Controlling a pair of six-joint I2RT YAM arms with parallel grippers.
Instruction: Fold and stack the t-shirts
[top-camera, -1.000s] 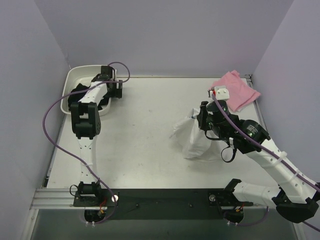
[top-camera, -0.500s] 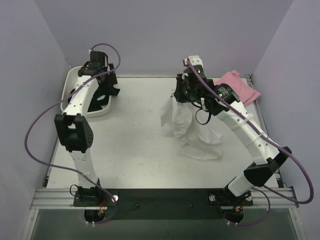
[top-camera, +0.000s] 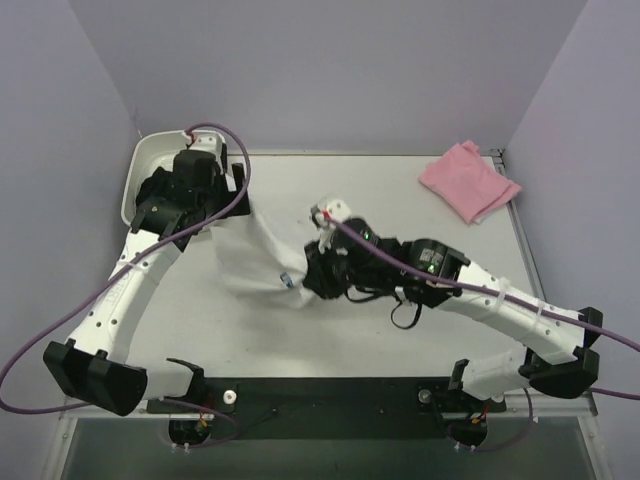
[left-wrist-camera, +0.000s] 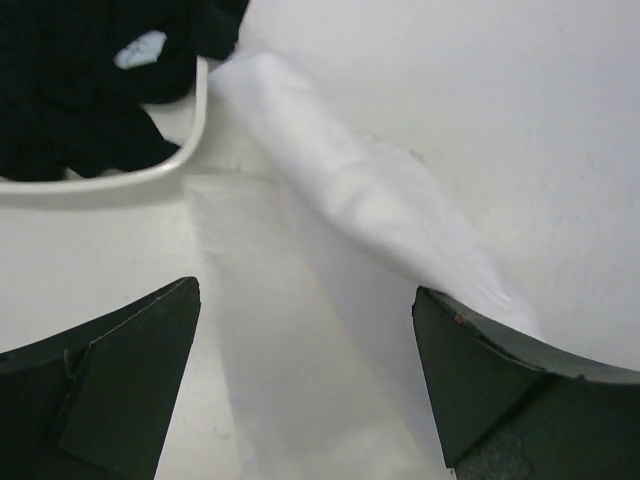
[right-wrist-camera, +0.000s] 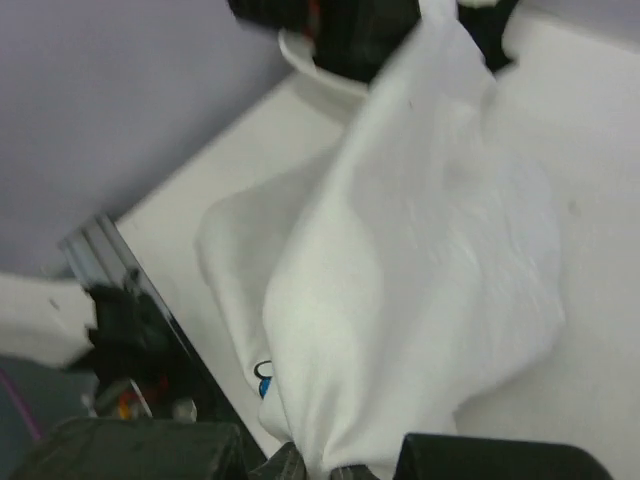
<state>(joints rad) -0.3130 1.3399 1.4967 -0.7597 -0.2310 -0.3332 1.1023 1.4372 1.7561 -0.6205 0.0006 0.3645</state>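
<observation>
Cloth of the limp white t-shirt (top-camera: 250, 258) was pinched by the right gripper (right-wrist-camera: 322, 462), its edge beneath the gaping left gripper (left-wrist-camera: 305, 300) judged graspable.

The light grey table (top-camera: 400, 200) is carrying three things. A white t-shirt (top-camera: 250, 255) is lying crumpled left of centre, stretching approx. from the far-left area toward the middle. Its right end is rising off the surface, w/ a small blue print showing at the near edge. A white tub (top-camera: 150, 145) is sitting in the far-left corner, and the shirt's far end is lying just beside its rim. A pink t-shirt (top-camera: 470, 180) is lying roughly folded in the far-right corner, well apart from the white one. A dark strip (top-camera: 330, 395) is running along the table's near edge.
</observation>
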